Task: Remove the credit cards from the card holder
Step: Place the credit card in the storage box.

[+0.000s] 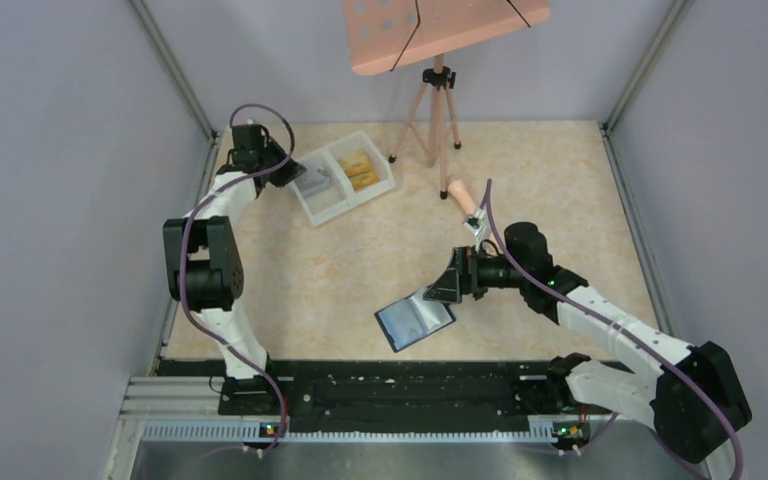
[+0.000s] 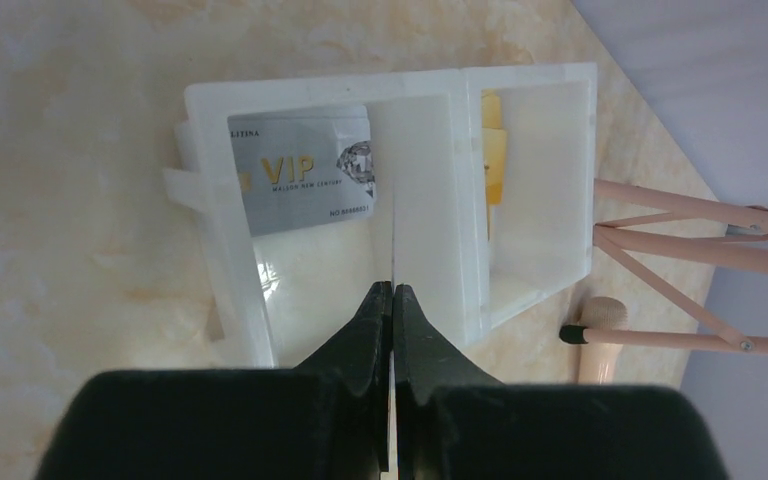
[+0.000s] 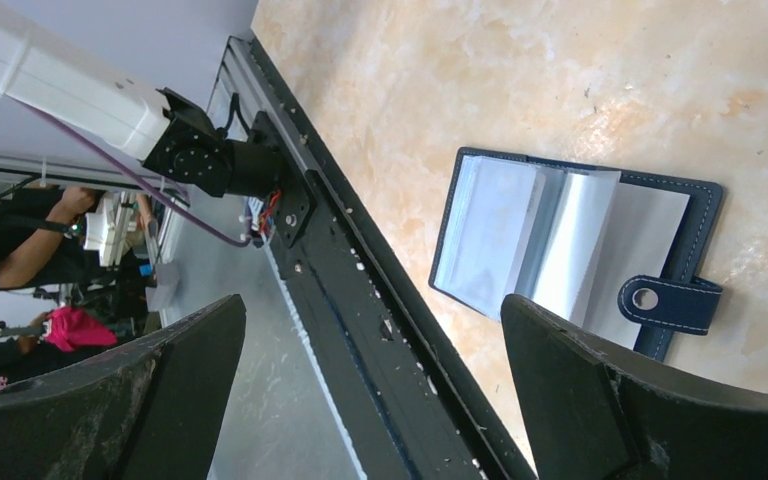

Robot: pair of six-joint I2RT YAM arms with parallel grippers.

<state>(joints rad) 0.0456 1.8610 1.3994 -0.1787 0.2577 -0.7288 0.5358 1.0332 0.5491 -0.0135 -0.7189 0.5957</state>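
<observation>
So the left claw (image 2: pixel 393 292) is pinched tight on a thin card (image 2: pixel 396 230), edge-on over the white tray (image 2: pixel 560 78). A grey card (image 2: pixel 300 180) and yellow cards (image 2: pixel 495 165) lie inside. The right claw (image 1: pixel 450 283) is spread wide by the open card holder (image 1: pixel 415 322), well apart from the tray.

Card holder (image 3: pixel 572 250) navy; silver card (image 2: pixel 305 180), gold lettering; yellow cards (image 2: pixel 495 160); white tray (image 2: pixel 390 85); beige marbled table (image 2: pixel 60 200).

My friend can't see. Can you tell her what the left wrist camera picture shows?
Two black fingers pinch a thin card, seen edge-on, over a white tray with two boxes. A grey VIP card lies in the left box, yellow cards are in the right one, and pink tripod legs show at the right.
</observation>
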